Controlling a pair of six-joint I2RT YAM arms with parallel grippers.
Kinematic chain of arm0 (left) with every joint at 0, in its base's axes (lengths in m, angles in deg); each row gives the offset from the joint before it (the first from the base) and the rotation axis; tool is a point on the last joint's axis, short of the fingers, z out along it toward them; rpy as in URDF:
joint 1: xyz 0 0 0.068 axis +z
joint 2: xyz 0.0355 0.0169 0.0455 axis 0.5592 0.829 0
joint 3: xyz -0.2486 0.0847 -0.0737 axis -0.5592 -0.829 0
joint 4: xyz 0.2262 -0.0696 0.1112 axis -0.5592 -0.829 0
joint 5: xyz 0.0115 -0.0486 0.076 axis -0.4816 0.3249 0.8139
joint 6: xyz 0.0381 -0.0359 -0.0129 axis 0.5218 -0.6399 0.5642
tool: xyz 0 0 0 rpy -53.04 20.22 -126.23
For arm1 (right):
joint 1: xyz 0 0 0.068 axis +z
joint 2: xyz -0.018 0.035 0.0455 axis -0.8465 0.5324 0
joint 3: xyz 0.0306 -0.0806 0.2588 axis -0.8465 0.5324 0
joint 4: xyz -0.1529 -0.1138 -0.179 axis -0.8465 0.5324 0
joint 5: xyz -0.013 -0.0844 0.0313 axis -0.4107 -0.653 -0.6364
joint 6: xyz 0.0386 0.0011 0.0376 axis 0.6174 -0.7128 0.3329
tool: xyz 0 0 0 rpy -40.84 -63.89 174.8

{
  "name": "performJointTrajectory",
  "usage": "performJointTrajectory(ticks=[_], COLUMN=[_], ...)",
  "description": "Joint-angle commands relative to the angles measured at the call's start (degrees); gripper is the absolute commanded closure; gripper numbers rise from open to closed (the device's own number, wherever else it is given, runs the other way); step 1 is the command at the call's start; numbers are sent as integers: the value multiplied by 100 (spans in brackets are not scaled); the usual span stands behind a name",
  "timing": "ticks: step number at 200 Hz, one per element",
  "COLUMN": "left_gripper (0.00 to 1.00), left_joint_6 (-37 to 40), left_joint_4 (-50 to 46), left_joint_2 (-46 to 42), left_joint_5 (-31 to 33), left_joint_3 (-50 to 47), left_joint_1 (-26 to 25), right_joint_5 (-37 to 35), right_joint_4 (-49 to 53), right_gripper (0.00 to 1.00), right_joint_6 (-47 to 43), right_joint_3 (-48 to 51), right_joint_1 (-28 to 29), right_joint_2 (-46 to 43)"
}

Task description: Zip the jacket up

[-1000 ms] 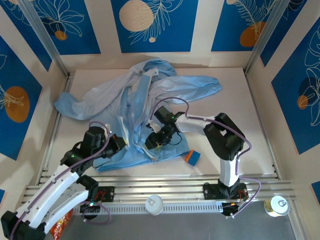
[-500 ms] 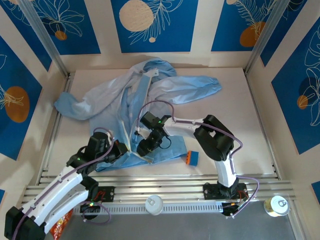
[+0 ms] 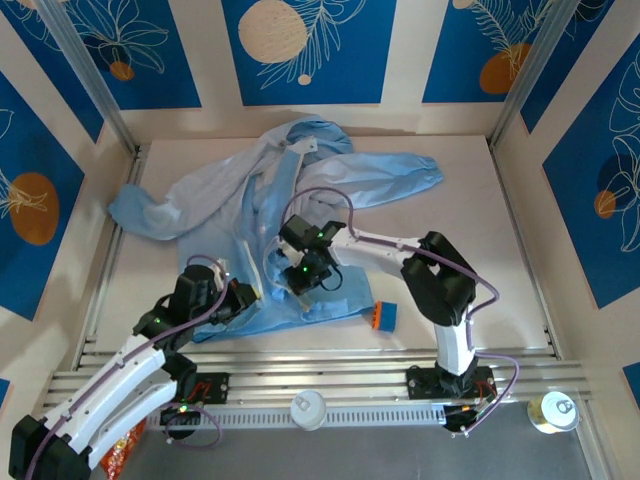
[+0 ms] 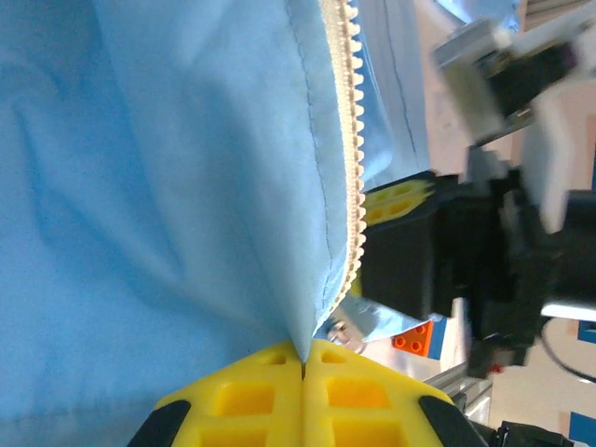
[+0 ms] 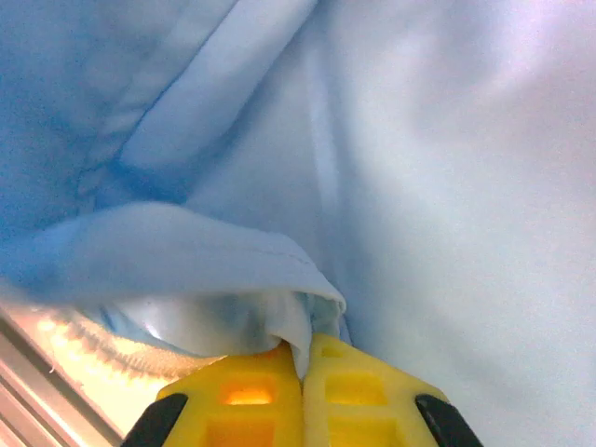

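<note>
The light-blue jacket (image 3: 330,180) lies spread over the table, hood at the back, its pale zipper (image 3: 247,250) running toward the front hem. My left gripper (image 3: 250,296) is at the hem's left zipper edge, and its yellow fingertips (image 4: 270,368) are shut on a fold of blue fabric beside the zipper teeth (image 4: 352,140). My right gripper (image 3: 297,281) sits just right of it on the other front panel. In the right wrist view its fingertips (image 5: 340,372) pinch a folded hem of the jacket (image 5: 428,186). The right gripper's black body (image 4: 419,251) looms close in the left wrist view.
An orange-and-blue block (image 3: 384,316) lies by the jacket's hem on the right. A white lid (image 3: 308,408) and a can (image 3: 553,410) sit beyond the aluminium rails (image 3: 330,365) at the front. A red snack bag (image 3: 125,450) lies at the lower left.
My right gripper has closed on the fabric. The left gripper stayed shut and shifted slightly forward.
</note>
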Motion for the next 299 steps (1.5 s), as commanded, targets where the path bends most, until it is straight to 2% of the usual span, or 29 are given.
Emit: performJointTrajectory(ticks=[1, 34, 61, 96, 120, 145, 157, 173, 204, 237, 253, 275, 299], left_gripper=[100, 100, 100, 100, 100, 100, 100, 100, 100, 100, 100, 100, 100], left_joint_6=[171, 347, 357, 402, 441, 474, 476, 476, 551, 467, 386, 366, 369], left_joint_4=[195, 234, 649, 1286, 1461, 1489, 1507, 1608, 1542, 1633, 1671, 1626, 1561], left_joint_2=[85, 242, 299, 505, 830, 982, 1048, 1153, 1264, 1319, 1289, 1201, 1161], left_joint_5=[-140, -133, -144, -359, -535, -507, -505, -565, -555, -502, -492, -455, -465], left_joint_3=[136, 303, 197, 43, 85, 36, -3, -48, -45, -184, -257, -280, -242], left_joint_1=[61, 63, 62, 60, 61, 60, 63, 58, 63, 63, 64, 69, 74], right_joint_5=[-781, -843, -964, -298, 258, 979, 1408, 1915, 2555, 3365, 3316, 2480, 2186], right_joint_4=[591, 643, 309, -626, -984, -1480, -1801, -1959, -1210, -704, -679, -1207, -1267], right_gripper=[98, 98, 98, 95, 84, 65, 60, 55, 52, 49, 49, 48, 48], right_joint_6=[440, 798, 1124, 1531, 1699, 1769, 1662, 1193, -492, -1866, -2673, -3894, -4204], right_joint_3=[-507, -911, -1049, -504, -134, 327, 572, 782, 735, 471, 376, 601, 356], right_joint_1=[-221, -668, -813, -702, -614, -652, -730, -816, -1059, -1646, -1618, -1285, -1165], right_joint_2=[-351, -297, -61, 128, 184, 112, -24, -249, -640, -676, -598, -570, -210])
